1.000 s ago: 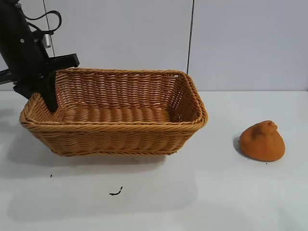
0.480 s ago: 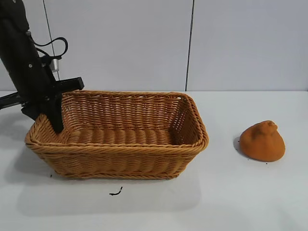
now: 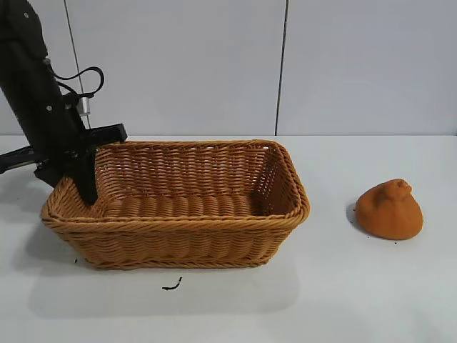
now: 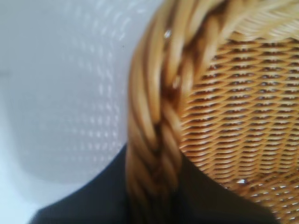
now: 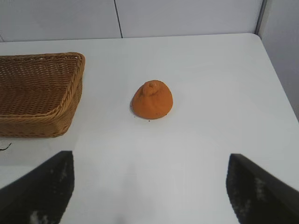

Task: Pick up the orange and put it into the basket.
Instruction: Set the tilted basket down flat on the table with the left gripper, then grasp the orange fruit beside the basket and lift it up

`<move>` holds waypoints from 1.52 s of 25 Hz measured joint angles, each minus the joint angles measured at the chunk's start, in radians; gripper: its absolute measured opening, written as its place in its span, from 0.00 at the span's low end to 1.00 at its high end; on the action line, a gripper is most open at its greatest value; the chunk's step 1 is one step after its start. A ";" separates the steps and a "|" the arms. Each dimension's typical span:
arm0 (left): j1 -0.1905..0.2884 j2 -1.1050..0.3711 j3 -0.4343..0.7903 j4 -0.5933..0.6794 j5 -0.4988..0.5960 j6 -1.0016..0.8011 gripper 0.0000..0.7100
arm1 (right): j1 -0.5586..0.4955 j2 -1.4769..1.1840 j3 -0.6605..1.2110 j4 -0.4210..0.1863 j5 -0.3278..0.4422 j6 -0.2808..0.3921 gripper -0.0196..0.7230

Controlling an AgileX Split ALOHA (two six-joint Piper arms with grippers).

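Note:
The tan wicker basket (image 3: 186, 218) rests flat on the white table, left of centre. My left gripper (image 3: 89, 196) reaches down over its left end, shut on the braided rim (image 4: 154, 154), with one black finger on each side of it. The lumpy orange (image 3: 389, 211) sits alone on the table well to the basket's right. The right wrist view shows the orange (image 5: 152, 100) ahead of my right gripper (image 5: 149, 186), which hangs open above bare table with nothing between its fingers, and the basket (image 5: 37, 93) off to one side. The right arm is out of the exterior view.
A small black mark (image 3: 171, 286) lies on the table in front of the basket. A grey panelled wall (image 3: 285, 64) stands behind the table. The table's edge (image 5: 275, 93) runs a little beyond the orange.
The basket, held raised and tilted a second ago, has come down nearer the front and now lies flat. My left arm moved with it. The orange and the right gripper stayed put.

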 joint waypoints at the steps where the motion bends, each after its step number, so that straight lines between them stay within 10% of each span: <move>1: 0.000 0.002 0.000 -0.001 0.000 0.000 0.53 | 0.000 0.000 0.000 0.000 0.000 0.000 0.85; 4: 0.000 0.002 0.000 -0.001 0.000 0.000 0.86 | 0.000 0.000 0.000 0.000 0.002 0.000 0.85; 7: 0.000 0.001 0.000 -0.001 0.001 0.000 0.95 | 0.000 0.000 0.000 0.000 0.001 0.000 0.85; 29: 0.007 -0.130 -0.256 0.191 0.183 0.001 0.98 | 0.000 0.000 0.000 0.000 0.001 0.000 0.85; 38: 0.155 -0.130 -0.259 0.312 0.185 0.001 0.98 | 0.000 0.000 0.000 0.000 0.001 0.000 0.85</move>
